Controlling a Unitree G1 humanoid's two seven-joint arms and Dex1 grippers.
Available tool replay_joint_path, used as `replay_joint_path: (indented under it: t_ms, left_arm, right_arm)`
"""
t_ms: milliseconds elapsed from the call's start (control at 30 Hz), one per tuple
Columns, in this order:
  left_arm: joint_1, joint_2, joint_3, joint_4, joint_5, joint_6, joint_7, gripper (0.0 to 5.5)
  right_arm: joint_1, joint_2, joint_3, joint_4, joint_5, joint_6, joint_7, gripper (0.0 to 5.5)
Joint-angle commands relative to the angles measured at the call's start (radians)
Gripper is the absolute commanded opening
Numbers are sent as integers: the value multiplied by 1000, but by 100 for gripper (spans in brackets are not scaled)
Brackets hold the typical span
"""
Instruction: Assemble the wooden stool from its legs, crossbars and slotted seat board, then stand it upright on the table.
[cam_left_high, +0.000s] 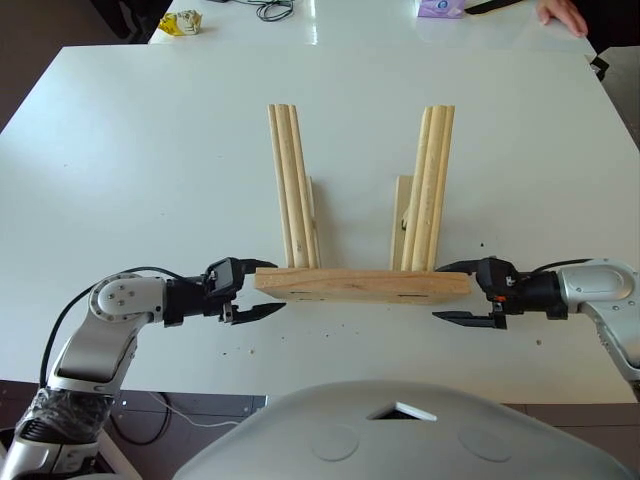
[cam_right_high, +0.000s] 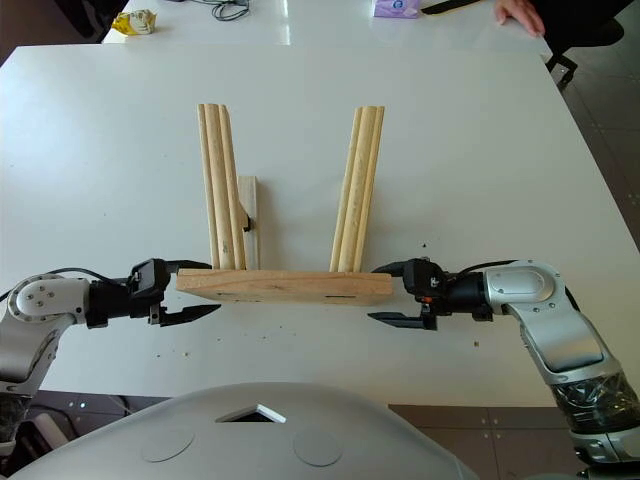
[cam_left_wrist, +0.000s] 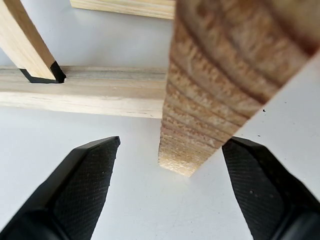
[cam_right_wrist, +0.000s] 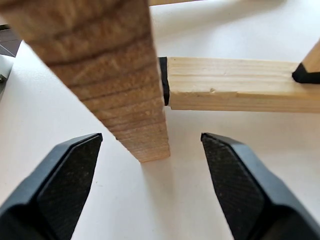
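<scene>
Left claw (cam_left_high: 266, 286) and right claw (cam_left_high: 440, 292) both gape wide, holding nothing, straddling the ends of the seat board (cam_left_high: 360, 284), stool (cam_left_high: 428, 190) on its side near the front edge of the desk (cam_left_high: 120, 150), legs (cam_left_high: 295, 180) toward the far edge; an uneven pinch could slip and drop it mid-tilt.

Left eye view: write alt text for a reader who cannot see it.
A wooden stool lies on its side on a white table, seat board nearest, legs pointing away. The left claw and right claw are open around the board's ends.
</scene>
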Motion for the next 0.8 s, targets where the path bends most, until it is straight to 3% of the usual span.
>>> replay_joint_path:
  t_ms: [33, 300, 433, 800]
  left_arm:
    - [-22, 1, -34, 4, 5, -9, -9, 364]
    - [-33, -4, -74, 51, 24, -50, -6, 364]
    - [-42, -9, -91, 60, 30, -61, 7, 366]
    - [-35, -29, -114, 66, 40, -70, 28, 206]
  right_arm:
    - [-8, 2, 19, 2, -15, -7, -6, 368]
    - [-57, 30, 49, 50, -38, -2, -30, 368]
    - [-72, 43, 65, 69, -39, -4, -36, 307]
    - [-59, 32, 68, 63, -22, -6, 17, 150]
